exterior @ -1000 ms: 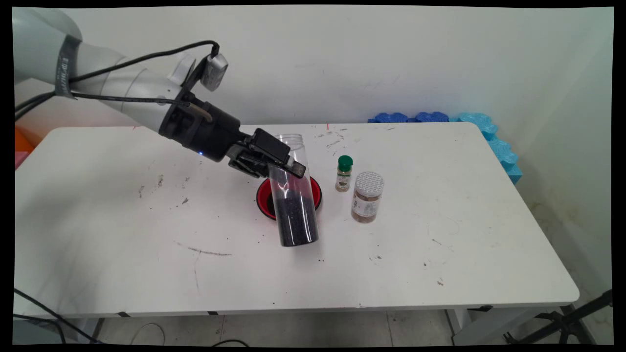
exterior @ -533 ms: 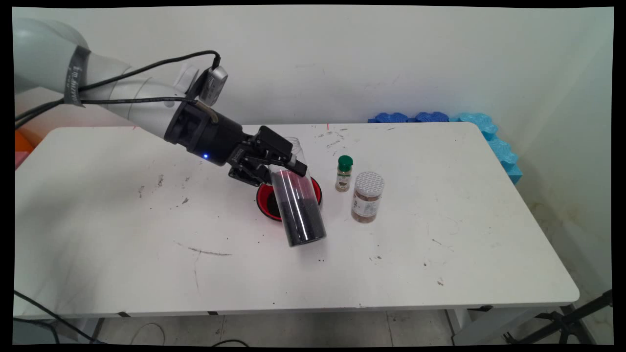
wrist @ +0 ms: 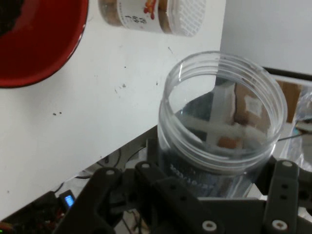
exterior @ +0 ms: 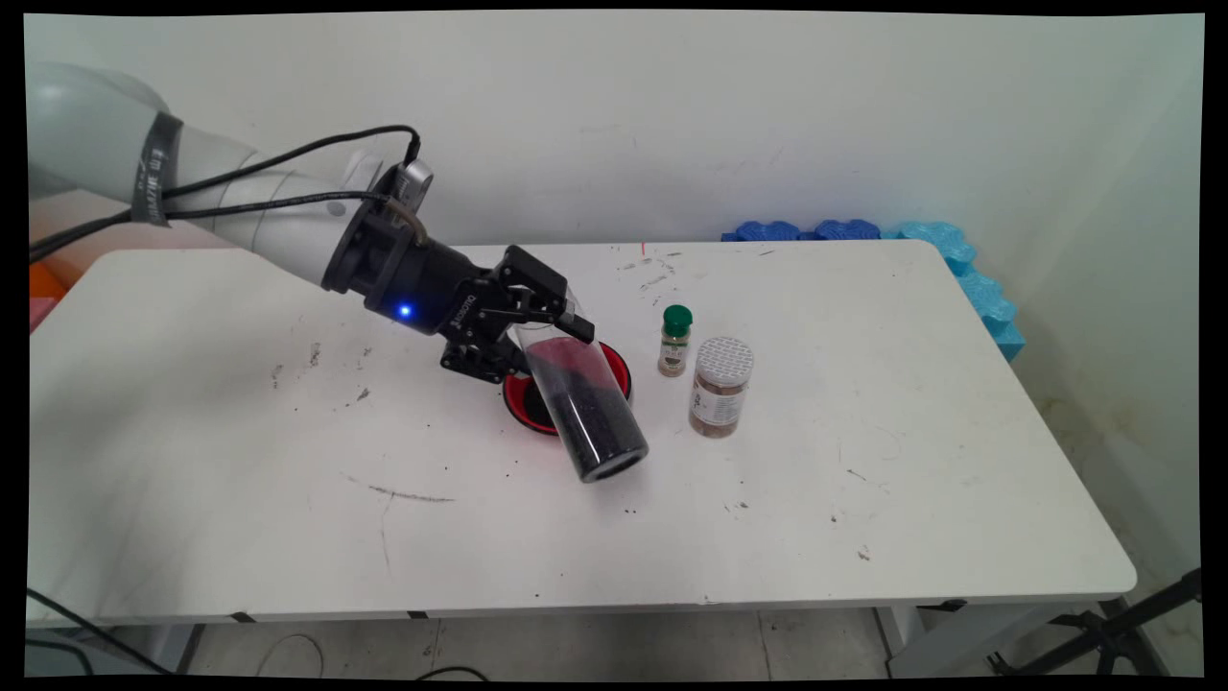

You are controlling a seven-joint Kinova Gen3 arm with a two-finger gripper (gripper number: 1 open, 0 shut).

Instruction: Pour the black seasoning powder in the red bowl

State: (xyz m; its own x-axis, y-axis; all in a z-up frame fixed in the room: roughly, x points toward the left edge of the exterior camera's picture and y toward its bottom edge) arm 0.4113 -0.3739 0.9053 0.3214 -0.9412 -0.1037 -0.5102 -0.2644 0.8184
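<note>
My gripper (exterior: 539,344) is shut on a clear plastic jar (exterior: 590,413) partly filled with black grains. The jar hangs tilted just above the table, its base end toward the lower right, in front of a red bowl (exterior: 620,370) that holds some dark grains. The gripper covers the jar's upper end. In the hand view the jar's open threaded mouth (wrist: 222,126) sits between the gripper (wrist: 214,195) linkage, and the red bowl (wrist: 34,44) fills the upper left corner. A small green-capped bottle (exterior: 675,341) and a brown spice jar (exterior: 721,386) with a white perforated lid stand right of the bowl.
The white table (exterior: 240,461) is scuffed and speckled with stray grains. Blue foam pieces (exterior: 959,259) lie along its far right corner by the wall. The spice jar (wrist: 151,14) shows at the hand view's top edge. Black cables hang from the arm.
The wrist has rolled and the jar has tipped further over, its base swinging right and toward the camera. The black grains have spread along the jar's side.
</note>
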